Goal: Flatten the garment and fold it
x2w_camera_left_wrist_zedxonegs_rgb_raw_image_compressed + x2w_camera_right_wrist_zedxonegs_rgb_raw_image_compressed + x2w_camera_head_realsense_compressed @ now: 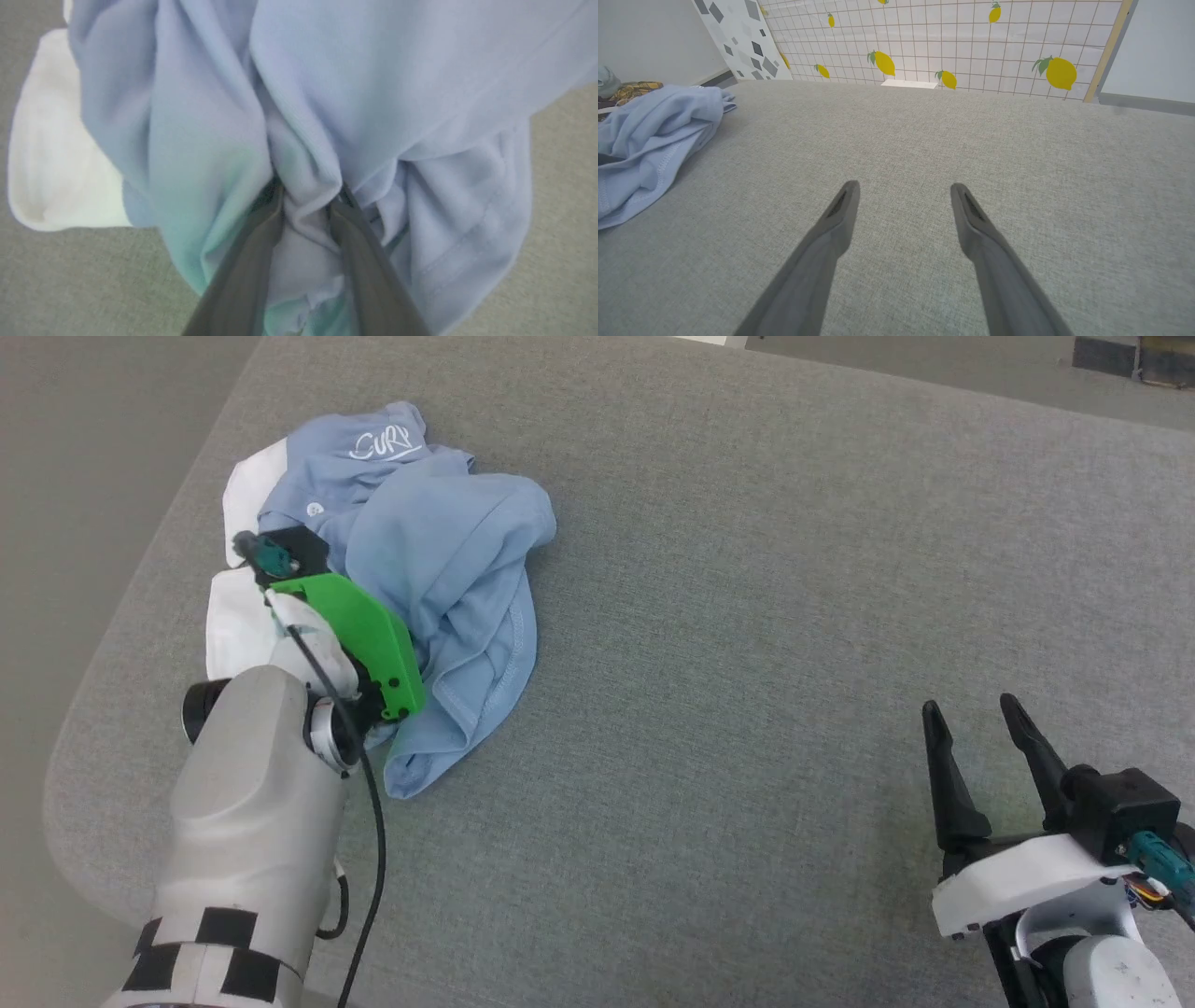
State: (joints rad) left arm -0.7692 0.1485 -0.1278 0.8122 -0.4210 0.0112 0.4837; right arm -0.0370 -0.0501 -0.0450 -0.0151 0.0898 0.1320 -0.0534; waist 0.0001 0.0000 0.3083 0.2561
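On the grey surface (pixel 747 616) the crumpled shirt (pixel 448 569) runs logo far, hem near. The left gripper (pixel 308 191), half-closed, pinches a fold; the right gripper (pixel 969 705) is spread wide, empty.

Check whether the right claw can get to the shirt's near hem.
Probably yes: the right claw stands open, and bare grey surface lies between it and the shirt. Reach itself is unproven.

Grey fabric-covered counter (pixel 747 616), with a crumpled light blue polo shirt (pixel 448 569) lying at the upper left.
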